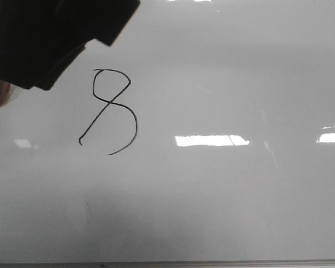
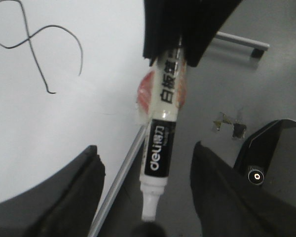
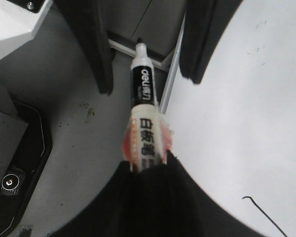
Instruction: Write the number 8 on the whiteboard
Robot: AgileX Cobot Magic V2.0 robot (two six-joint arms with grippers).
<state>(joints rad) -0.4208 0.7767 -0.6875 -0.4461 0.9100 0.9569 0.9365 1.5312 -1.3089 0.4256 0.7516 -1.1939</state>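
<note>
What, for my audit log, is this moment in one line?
number 8 on whiteboard, lower loop unclosed; right hand shut on marker; left hand open around its tip

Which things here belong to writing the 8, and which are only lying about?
For the job: 8, whiteboard, marker, right end effector holding the marker.
Lying about: black device with a round socket, grey bar, scraps.

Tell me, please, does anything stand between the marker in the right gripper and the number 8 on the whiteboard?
Nothing visible does. The marker, held in the right gripper, hangs by the edge of the whiteboard. The board surface between it and the number 8 shows only light reflections.
</note>
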